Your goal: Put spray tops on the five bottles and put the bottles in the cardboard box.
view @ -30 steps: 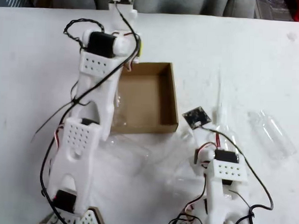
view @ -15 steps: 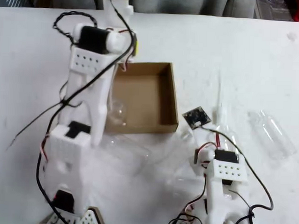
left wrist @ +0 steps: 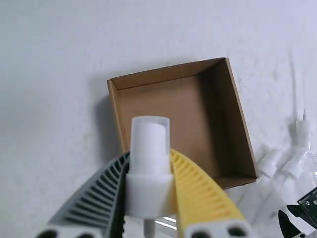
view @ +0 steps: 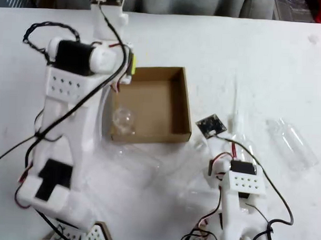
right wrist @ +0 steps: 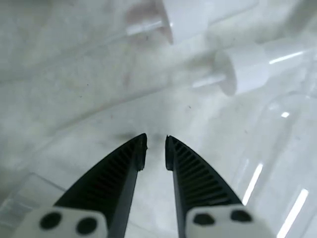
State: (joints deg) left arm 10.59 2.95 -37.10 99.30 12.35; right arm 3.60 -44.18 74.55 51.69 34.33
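ok so starting at the near edge: the right arm [view: 245, 183] hasn't budged over the last second; its right gripper [right wrist: 154, 141] sits low over the table [view: 257, 60], jaws only a crack apart with nothing between them; two loose spray tops [right wrist: 247, 69] lie just ahead of it among clear bottles; another bottle [view: 291, 143] lies off on its own, no top on it as far as I can tell

the real change is the left arm [view: 66, 95]; a second ago it's draped over the left side of the cardboard box [view: 186, 102], now it has swung out to the left and the box is uncovered; that shows a clear bottle [view: 122, 120] at the box's near left corner; looks like it's inside but I can't swear to it, and I can't tell if it's capped

further out, the left gripper [left wrist: 149, 156] is clamped tight on a spray top [left wrist: 148, 173] by its collar, hanging above the box; my read: that top still needs a bottle, and most bottles are outside the box, so early days
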